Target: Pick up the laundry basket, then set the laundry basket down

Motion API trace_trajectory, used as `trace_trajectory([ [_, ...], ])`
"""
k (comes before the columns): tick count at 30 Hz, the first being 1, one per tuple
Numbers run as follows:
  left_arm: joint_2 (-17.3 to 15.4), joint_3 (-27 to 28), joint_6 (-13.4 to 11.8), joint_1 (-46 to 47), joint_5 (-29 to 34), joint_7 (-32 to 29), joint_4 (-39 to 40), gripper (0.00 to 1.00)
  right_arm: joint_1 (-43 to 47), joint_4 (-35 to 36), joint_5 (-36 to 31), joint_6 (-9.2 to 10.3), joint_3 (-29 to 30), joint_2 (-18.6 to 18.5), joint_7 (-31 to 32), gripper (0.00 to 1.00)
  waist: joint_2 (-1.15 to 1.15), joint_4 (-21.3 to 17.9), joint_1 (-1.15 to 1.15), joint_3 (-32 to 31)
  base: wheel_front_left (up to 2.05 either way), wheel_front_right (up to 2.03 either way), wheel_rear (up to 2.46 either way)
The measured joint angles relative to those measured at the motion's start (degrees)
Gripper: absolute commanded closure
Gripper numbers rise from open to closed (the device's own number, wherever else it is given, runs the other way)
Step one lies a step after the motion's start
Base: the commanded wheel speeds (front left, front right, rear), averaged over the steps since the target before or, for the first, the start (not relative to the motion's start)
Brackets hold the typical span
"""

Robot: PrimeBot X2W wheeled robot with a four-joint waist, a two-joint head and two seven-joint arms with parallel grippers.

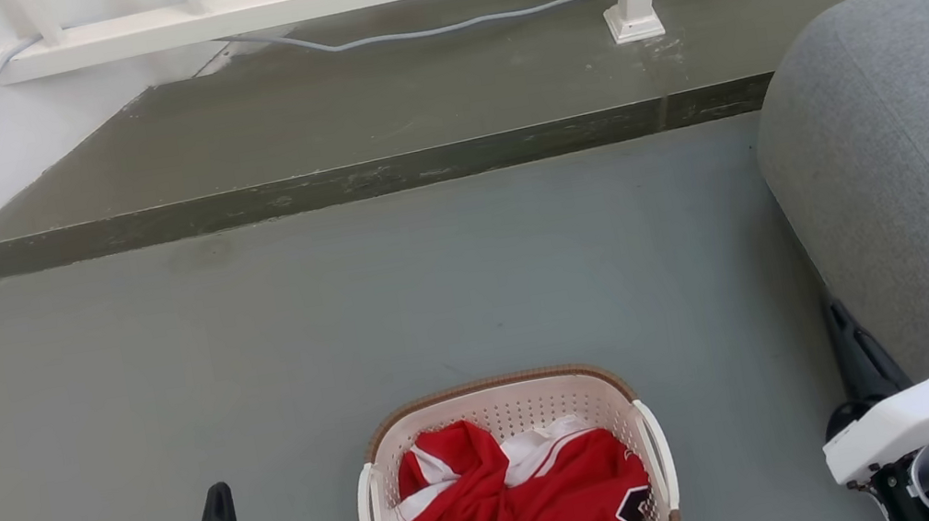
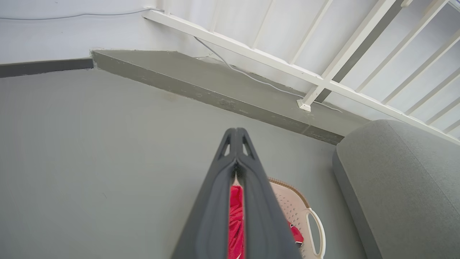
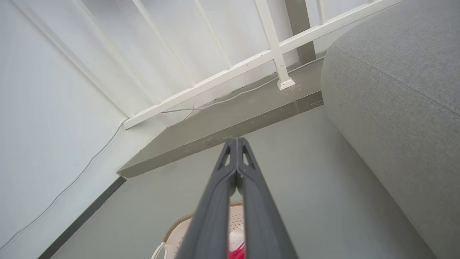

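Left gripper (image 1: 218,514) hung near left, fingers pressed together on nothing. Laundry basket (image 1: 493,383) stood on the floor (image 1: 165,373) near centre, between the arms, with its handles ungripped. Right gripper (image 1: 845,335) hung near right, likewise clenched and empty. I judged lift and set-down both left to do (or already over; I couldn't tell).

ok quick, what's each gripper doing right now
Left gripper: closed, fingertips together, holding nothing.
Right gripper: closed, fingertips together, holding nothing.
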State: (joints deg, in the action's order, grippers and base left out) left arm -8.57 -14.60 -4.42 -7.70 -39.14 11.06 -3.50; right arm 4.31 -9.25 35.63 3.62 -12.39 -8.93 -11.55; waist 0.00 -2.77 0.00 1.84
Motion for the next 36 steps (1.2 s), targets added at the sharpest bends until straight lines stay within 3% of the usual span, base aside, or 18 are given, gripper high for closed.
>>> trace_trajectory([
  [36,0.66,6.35,4.48,3.5,-26.07,-6.33,-4.49,1.0,-2.72,-1.88,27.48,-4.14,7.06,1.43,6.69,1.0,0.0,1.27,0.0,-0.71,0.0,0.0,0.0],
])
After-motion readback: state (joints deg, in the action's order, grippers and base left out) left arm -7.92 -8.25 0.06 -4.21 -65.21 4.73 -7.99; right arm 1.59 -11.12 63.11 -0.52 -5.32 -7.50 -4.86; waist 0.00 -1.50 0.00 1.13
